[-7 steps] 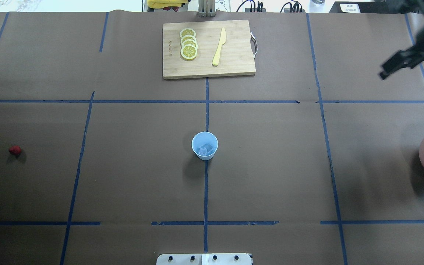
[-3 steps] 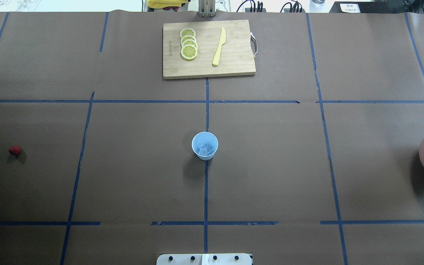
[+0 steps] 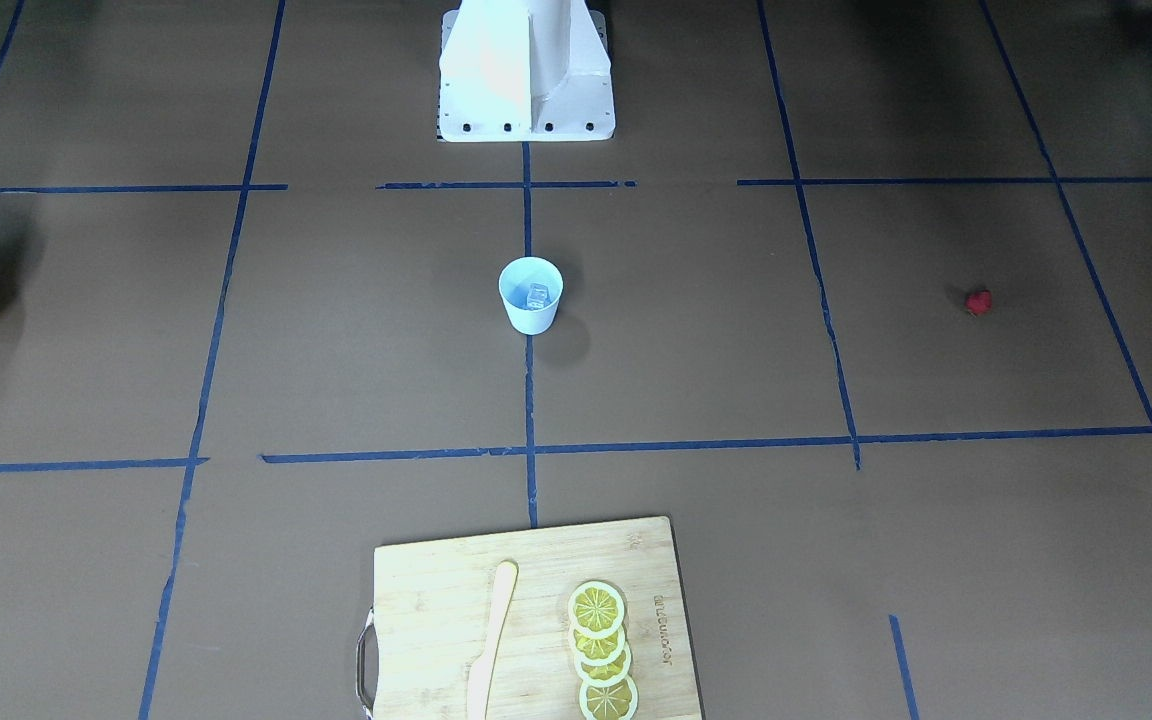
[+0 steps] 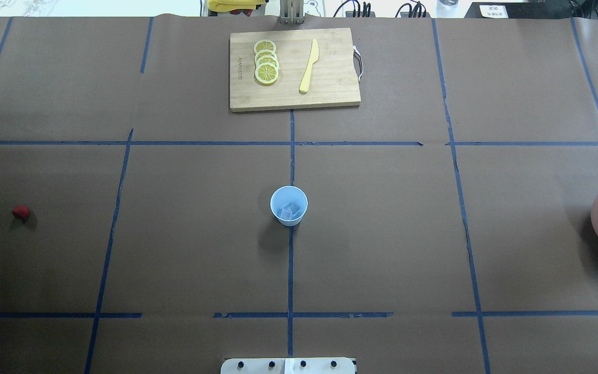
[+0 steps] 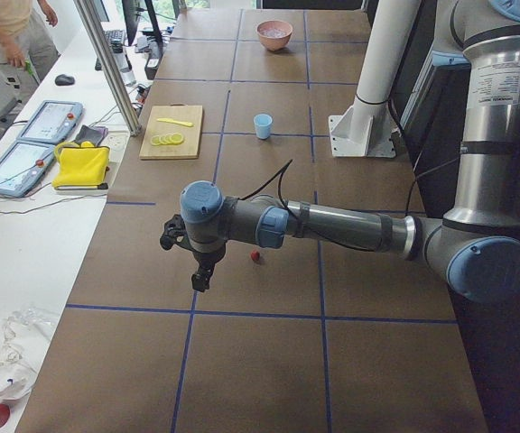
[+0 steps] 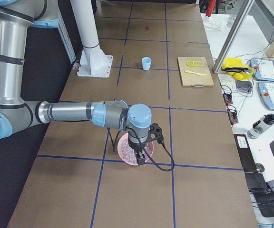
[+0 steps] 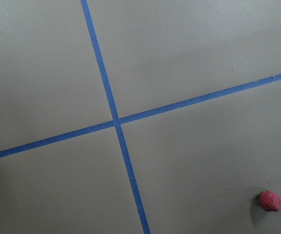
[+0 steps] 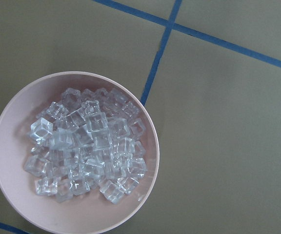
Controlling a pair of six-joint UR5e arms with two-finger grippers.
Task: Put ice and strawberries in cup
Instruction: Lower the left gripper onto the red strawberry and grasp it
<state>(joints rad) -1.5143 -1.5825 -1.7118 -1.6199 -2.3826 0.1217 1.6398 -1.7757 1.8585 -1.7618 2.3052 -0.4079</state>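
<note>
Blue cup [image 4: 288, 205] holds ice [image 4: 289, 211]; pink bowl [image 8: 9, 190] heaped with cubes [image 8: 89, 146]; left hand [image 5: 201, 278], right hand [image 6: 140, 159] grip unreadable.

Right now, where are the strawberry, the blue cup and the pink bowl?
strawberry [image 4: 21, 212], overhead exterior view, middle of the berry.
blue cup [image 3: 530, 320], exterior front-facing view, outer wall below the rim.
pink bowl [image 8: 9, 146], right wrist-mounted view, bare inner wall at its left side.

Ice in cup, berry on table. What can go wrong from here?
The strawberry is small, round and loose on the paper, and sits at the corner of the left wrist view: an off-centre pinch by the left gripper may roll it away.
The cup stands free with ice at its bottom: a dropped strawberry may bounce out, or a low approach clip the rim.
</note>
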